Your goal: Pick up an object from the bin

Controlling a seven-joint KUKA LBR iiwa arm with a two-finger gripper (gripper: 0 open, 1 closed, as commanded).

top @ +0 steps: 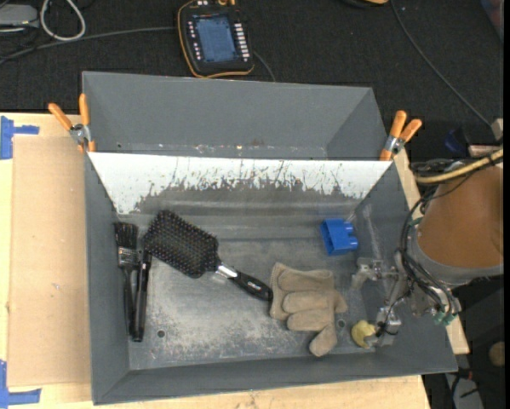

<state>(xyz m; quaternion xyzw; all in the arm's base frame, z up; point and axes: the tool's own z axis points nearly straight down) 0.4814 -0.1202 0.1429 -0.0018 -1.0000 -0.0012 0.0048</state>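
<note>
My gripper (387, 312) is low in the bin's near right corner, reaching in from the right. At its tip is its own small yellow round suction cup. A tan work glove (306, 306) lies flat to the left of the gripper, its finger end close to the yellow cup. A blue block (339, 236) sits farther back, near the right wall.
A black hairbrush (184, 245) lies in the middle left with its handle pointing toward the glove. A black narrow brush (132, 279) lies along the left wall. The arm's orange cover and cables hang over the right rim.
</note>
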